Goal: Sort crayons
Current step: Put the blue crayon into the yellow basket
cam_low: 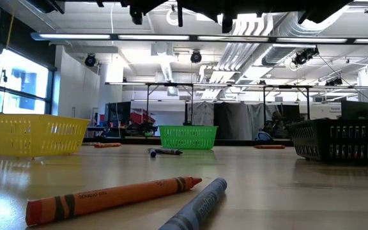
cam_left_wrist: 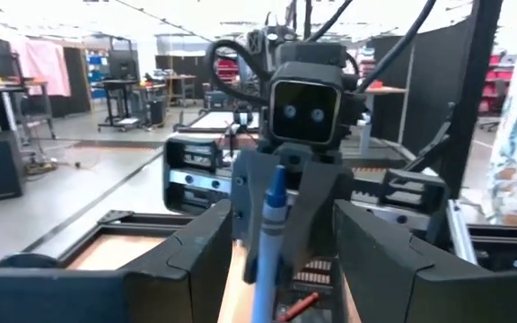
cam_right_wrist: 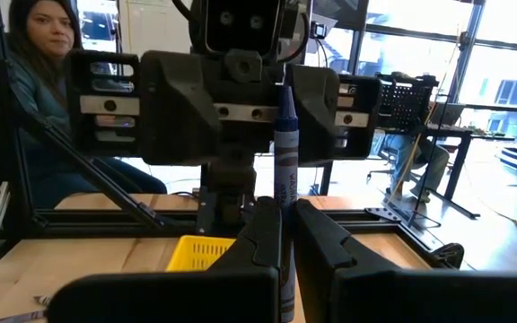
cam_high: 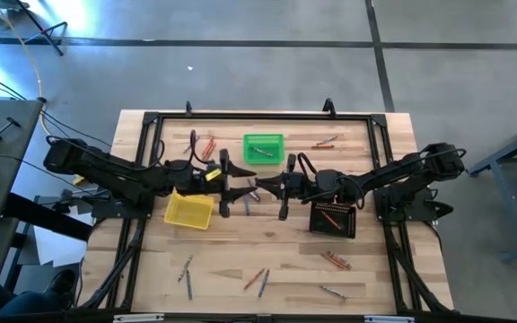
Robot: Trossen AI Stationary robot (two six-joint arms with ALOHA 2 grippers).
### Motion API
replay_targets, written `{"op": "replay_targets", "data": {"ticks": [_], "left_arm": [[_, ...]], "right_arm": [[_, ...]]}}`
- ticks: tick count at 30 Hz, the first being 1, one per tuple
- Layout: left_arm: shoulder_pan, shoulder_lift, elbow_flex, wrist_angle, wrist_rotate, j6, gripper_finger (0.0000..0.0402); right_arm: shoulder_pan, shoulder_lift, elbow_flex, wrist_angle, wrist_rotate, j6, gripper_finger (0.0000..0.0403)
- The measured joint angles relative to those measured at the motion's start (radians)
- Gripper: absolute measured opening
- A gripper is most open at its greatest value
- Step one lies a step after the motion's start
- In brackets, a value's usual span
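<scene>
My right gripper (cam_high: 260,187) hangs over the middle of the table, shut on a blue-grey crayon (cam_right_wrist: 285,152) that stands upright. My left gripper (cam_high: 243,187) faces it from the table's left, open. In the left wrist view its two fingers stand wide on either side of that crayon (cam_left_wrist: 270,224) without touching it. More crayons lie flat on the table: orange-red ones (cam_high: 206,145) (cam_high: 335,260) and grey ones (cam_high: 185,269) (cam_high: 333,292). In the low view an orange-red crayon (cam_low: 114,198) and a blue-grey one (cam_low: 197,207) lie close to the camera. My right gripper pinches the crayon's paper-wrapped shaft (cam_right_wrist: 284,205) between its two fingers. The fingers come level from the table's right and lie across the crayon. The crayon stands nearly upright, clear of the table, and its pointed end (cam_right_wrist: 285,94) rises well above the fingers.
A green basket (cam_high: 263,148) stands at the far middle, a yellow basket (cam_high: 189,211) left of centre under my left arm, and a black basket (cam_high: 332,218) right of centre. A black frame (cam_high: 151,121) runs round the tabletop. A person (cam_right_wrist: 43,54) sits beyond the table's left side.
</scene>
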Motion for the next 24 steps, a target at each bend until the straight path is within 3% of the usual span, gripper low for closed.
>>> {"op": "replay_targets", "data": {"ticks": [19,24], "left_arm": [[0.052,0.002,0.0,0.007,0.055,-0.022,0.0182],[0.052,0.002,0.0,0.007,0.055,-0.022,0.0182]], "right_arm": [[0.0,0.0,0.0,0.011,0.0,0.005,0.0],[0.0,0.0,0.0,0.012,0.042,0.0,0.0]]}}
